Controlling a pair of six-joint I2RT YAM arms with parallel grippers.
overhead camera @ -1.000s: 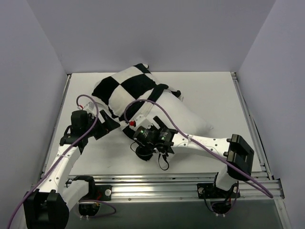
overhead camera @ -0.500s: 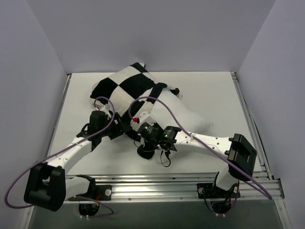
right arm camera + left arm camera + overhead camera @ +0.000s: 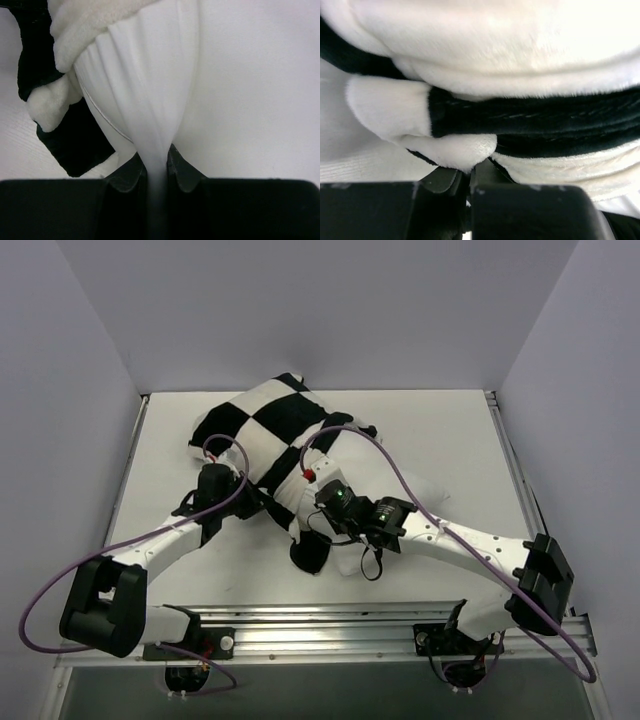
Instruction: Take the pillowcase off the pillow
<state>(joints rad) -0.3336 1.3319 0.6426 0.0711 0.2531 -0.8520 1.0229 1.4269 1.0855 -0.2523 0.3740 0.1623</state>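
The pillowcase (image 3: 265, 425), in big black and white checks, lies bunched toward the far left corner of the worktop (image 3: 455, 430), covering the far end of the pillow (image 3: 355, 462). The pillow's bare white end stretches out of the pillowcase toward the middle of the worktop and the right edge. In the overhead view both arms reach in from the near edge and meet at the open mouth of the cover, the left arm coming from the left side and the right arm crossing in from the near right corner. The left gripper (image 3: 470, 172) has its jaws drawn almost fully together on a soft white lobe of the pillowcase's edge. Just beyond that nip, a band of black fabric runs across the left wrist view, with more white plush above it. The right gripper (image 3: 156, 165) has its jaws pressed close on a gathered pinch of the pillow's smooth white fabric, which fans upward in pleats from the fingers. To the left in that view, the fleecy rim of the pillowcase curls over the pillow, and a black flap of it hangs down onto the worktop. A purple cable (image 3: 390, 455) loops above each wrist.
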